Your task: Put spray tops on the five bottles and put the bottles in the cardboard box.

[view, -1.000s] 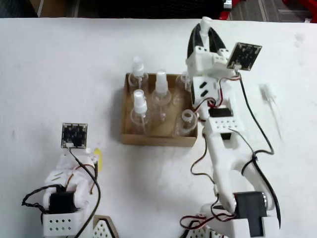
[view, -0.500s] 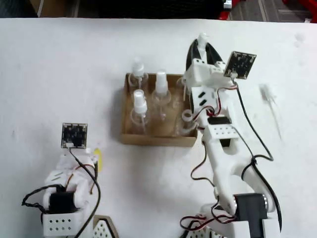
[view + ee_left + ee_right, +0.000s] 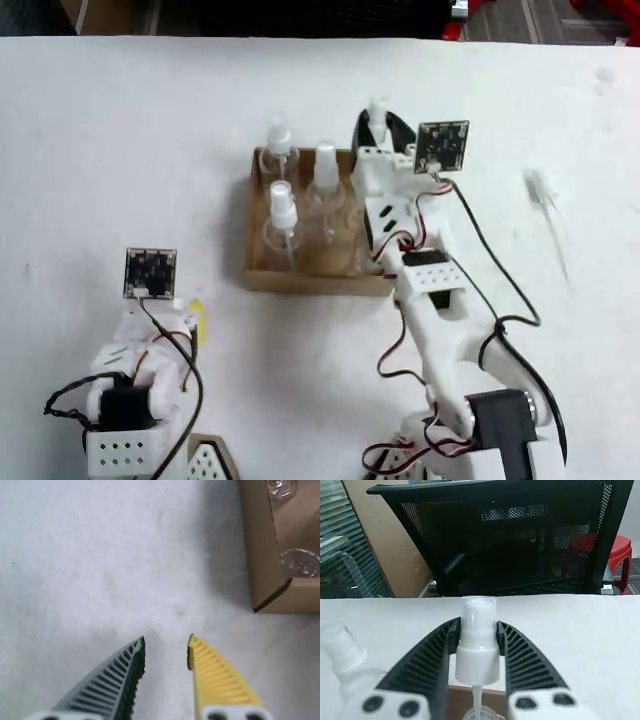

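My right gripper is shut on a white spray top, whose thin tube hangs down over the mouth of a clear bottle. From above, this gripper hovers at the far right corner of the cardboard box. Three clear bottles with spray tops stand in the box. The right arm covers the box's right column. My left gripper is open over bare table, with the box's corner a little ahead of it.
The left arm rests folded at the near left of the white table. A thin clear piece lies on the table right of the right arm. A black mesh chair stands behind the table's far edge.
The right arm has swung left with the spray top, from beyond the box's far right corner to over that corner. The left arm has not moved.
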Motion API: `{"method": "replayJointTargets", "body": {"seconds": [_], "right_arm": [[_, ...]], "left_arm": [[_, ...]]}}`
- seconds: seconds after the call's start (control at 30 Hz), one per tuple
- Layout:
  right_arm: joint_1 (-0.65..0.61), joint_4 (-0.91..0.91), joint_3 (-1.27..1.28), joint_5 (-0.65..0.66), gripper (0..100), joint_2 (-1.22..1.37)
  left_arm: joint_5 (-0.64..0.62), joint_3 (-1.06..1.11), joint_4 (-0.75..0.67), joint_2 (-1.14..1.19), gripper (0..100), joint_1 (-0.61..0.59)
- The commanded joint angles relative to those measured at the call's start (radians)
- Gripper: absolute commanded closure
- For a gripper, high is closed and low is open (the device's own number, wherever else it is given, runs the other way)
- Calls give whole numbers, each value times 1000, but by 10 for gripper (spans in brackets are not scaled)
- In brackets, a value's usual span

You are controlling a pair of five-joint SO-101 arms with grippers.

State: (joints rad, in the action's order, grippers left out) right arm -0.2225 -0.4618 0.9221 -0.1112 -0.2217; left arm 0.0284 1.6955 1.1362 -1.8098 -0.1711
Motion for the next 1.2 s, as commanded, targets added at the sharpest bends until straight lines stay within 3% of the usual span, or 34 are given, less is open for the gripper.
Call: {"method": "replayJointTargets", "body": {"seconds": [0.0,0.33,0.5,0.63,0.83,1.17], "right_arm": [[-1,-25,8,17,981,-38],[-2,-326,166,40,977,-33],[-8,-325,173,166,976,-27],[-8,-325,173,166,971,-31],[-10,-323,175,166,847,-28],[-19,-323,244,166,855,-140]], "left_arm": [[11,-3,5,-10,865,-5],[11,-3,5,-10,865,-5],[11,-3,5,-10,865,-5],[11,-3,5,-10,865,-5],[11,-3,5,-10,865,-5],[11,-3,-2,-10,865,-5]]}}
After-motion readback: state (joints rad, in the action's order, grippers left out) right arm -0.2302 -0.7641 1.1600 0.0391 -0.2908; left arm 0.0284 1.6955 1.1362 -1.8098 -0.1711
